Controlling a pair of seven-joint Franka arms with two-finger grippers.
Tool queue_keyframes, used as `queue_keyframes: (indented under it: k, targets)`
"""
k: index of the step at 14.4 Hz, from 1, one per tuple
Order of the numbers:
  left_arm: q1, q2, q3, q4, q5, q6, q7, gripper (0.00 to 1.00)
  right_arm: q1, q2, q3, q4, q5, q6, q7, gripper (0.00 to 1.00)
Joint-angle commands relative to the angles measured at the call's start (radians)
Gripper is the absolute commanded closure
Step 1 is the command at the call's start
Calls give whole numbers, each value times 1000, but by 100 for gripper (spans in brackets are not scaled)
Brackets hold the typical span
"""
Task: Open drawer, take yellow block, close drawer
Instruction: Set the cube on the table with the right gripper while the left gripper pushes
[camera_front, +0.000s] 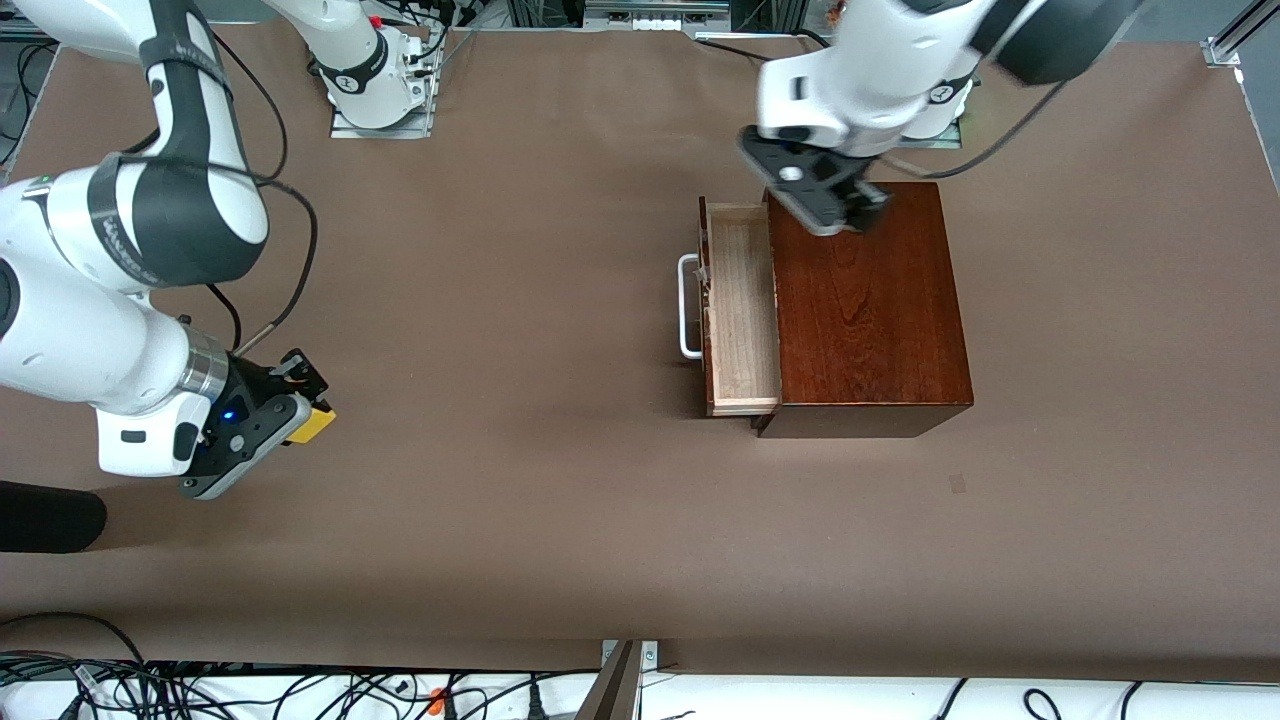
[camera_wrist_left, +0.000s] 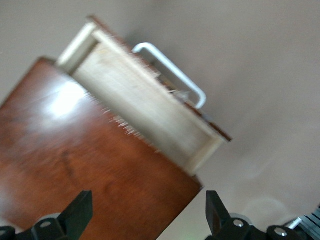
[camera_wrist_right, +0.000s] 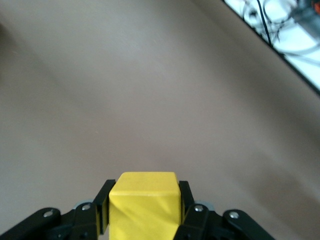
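Drawer (camera_front: 742, 310) found pulled out of dark wooden box (camera_front: 868, 305), pale interior exposed and apparently empty, white handle (camera_front: 688, 306) facing the right arm's end of the bench (camera_front: 560, 520).

Yellow block (camera_front: 312, 424) found clamped between the fingers of the right gripper (camera_front: 300, 405), raised over bare bench toward the right arm's end, well apart from the box. Right wrist view confirms the block (camera_wrist_right: 144, 204) seated squarely between both fingers (camera_wrist_right: 184, 195).

Left gripper (camera_front: 860, 212) hovering over the box top near its edge toward the robot bases, fingers (camera_wrist_left: 80, 209) spread apart, nothing held.

Step judged outstanding: closing the drawer.

Risks noted:
- Box unsecured on the bench; a push on the drawer front likely to slide the whole box rather than seat the drawer.
- Off-centre push liable to skew the drawer and jam it.
- Open left gripper descending close to the box edge liable to strike the top.
- Block could slip if the right arm swings sharply.

No brand, label or legible writing found on box or block.
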Motion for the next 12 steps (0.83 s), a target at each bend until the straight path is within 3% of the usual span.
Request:
queue_keyframes:
  k: [1,3,7,12]
  targets:
    - [3,107,-71,56,-16,86,128,0,-27,-160,-11,-353,14,165,77,100]
    - [-66,157,-76,45,14,199,199,0,-67,-168,-11,-480,14,279,137,100]
    - [-183,256,-77,43,256,305,269,0,-131,-100,-34,-692,14,657,154,100]
    - [-177,418,-76,40,352,447,487,0,-144,-44,-46,-718,14,710,301,100]
